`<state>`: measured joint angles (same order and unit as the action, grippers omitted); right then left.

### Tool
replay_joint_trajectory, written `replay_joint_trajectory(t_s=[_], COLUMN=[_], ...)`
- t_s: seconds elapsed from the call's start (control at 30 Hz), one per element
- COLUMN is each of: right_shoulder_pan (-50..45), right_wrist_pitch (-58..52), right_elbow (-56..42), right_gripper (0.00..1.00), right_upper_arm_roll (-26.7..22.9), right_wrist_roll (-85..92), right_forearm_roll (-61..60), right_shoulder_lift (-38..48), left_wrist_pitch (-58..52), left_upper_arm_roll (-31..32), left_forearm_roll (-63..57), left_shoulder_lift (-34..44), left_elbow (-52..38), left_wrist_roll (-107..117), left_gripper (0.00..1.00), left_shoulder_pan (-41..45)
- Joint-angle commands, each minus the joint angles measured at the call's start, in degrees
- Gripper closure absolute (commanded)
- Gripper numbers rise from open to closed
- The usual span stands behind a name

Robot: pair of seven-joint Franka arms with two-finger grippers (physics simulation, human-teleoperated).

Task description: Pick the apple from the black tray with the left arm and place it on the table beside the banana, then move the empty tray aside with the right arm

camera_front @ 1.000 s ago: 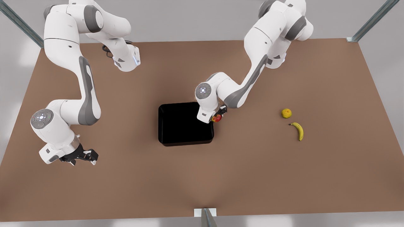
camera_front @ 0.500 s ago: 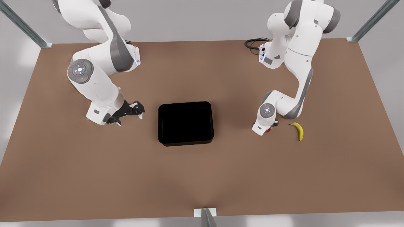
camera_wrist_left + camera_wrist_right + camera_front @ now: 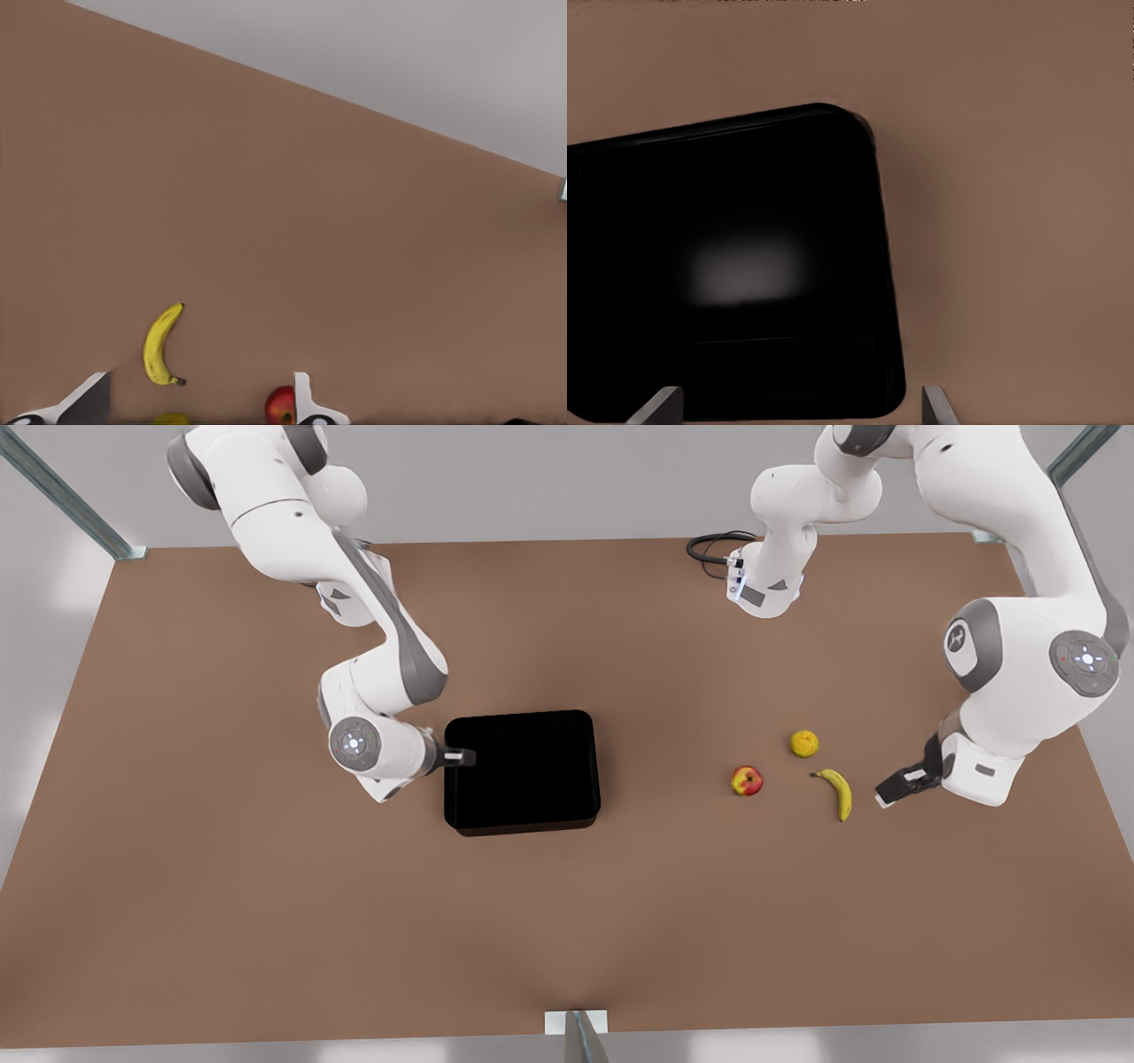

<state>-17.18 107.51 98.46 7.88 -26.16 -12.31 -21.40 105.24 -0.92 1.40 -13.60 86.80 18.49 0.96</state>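
Note:
The red and yellow apple rests on the brown table, free of any gripper, a little toward the front view's left of the banana. My left gripper hovers open beyond the banana at the front view's right, with nothing between its fingers. The glossy black tray holds nothing. My right gripper is open at the tray's wall on the front view's left, and that wall lies between its spread fingertips.
A round bumpy yellow fruit lies just behind the banana. A black cable loops by the arm base at the back. Metal frame posts stand at the table's edges.
The left gripper let go of the apple beside the banana and pulled away to the front view's right. The right arm swung in to the tray's left wall.

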Motion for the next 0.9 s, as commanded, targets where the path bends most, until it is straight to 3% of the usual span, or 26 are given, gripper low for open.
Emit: replay_joint_trajectory(t_s=[0.0, 0.47, 0.87], right_shoulder_pan=[0.2, 0.0, 1.4], right_wrist_pitch=[4.9, 12.8, 11.1], right_elbow=[0.0, 0.0, 5.5], right_gripper=[0.0, 0.0, 0.0], right_upper_arm_roll=[-0.1, 0.1, 0.5], right_wrist_roll=[-16.2, -7.4, 12.2], right_forearm_roll=[1.7, 5.0, 4.9], right_shoulder_lift=[-0.7, -10.2, -8.5], left_wrist_pitch=[-3.8, -3.7, -3.7], left_upper_arm_roll=[-0.3, 0.0, 0.0], left_forearm_roll=[1.5, 0.5, -1.6], left_shoulder_lift=[-0.9, -1.2, -1.2], left_elbow=[-0.3, -0.4, -0.4], left_wrist_roll=[-23.1, -23.1, -23.1], left_gripper=[0.0, 0.0, 0.0], left_shoulder_pan=[-1.0, -0.6, -0.6])
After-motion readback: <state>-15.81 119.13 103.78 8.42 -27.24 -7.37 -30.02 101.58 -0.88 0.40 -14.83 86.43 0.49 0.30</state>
